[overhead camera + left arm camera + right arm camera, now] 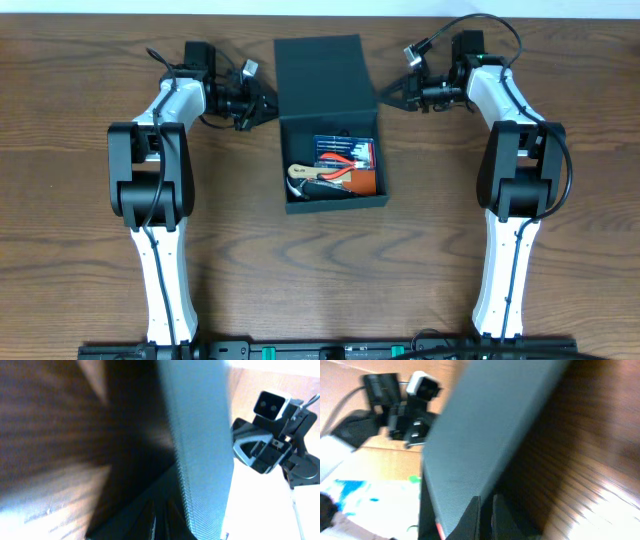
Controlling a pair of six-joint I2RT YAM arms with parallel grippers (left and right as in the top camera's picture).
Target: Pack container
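Note:
The dark teal-black container stands open at the table's middle, its flap lid raised at the back. Inside lie a blue-and-red bit case, red-handled pliers and a tan-handled tool. My left gripper is shut and sits at the lid's left edge. My right gripper is shut and sits at the lid's right edge. The left wrist view shows the lid right beside the closed fingers. The right wrist view shows the lid against the closed fingers.
The wooden table spreads to both sides and in front of the container. Both arm bases stand at the front edge. The right arm's wrist camera shows past the lid in the left wrist view.

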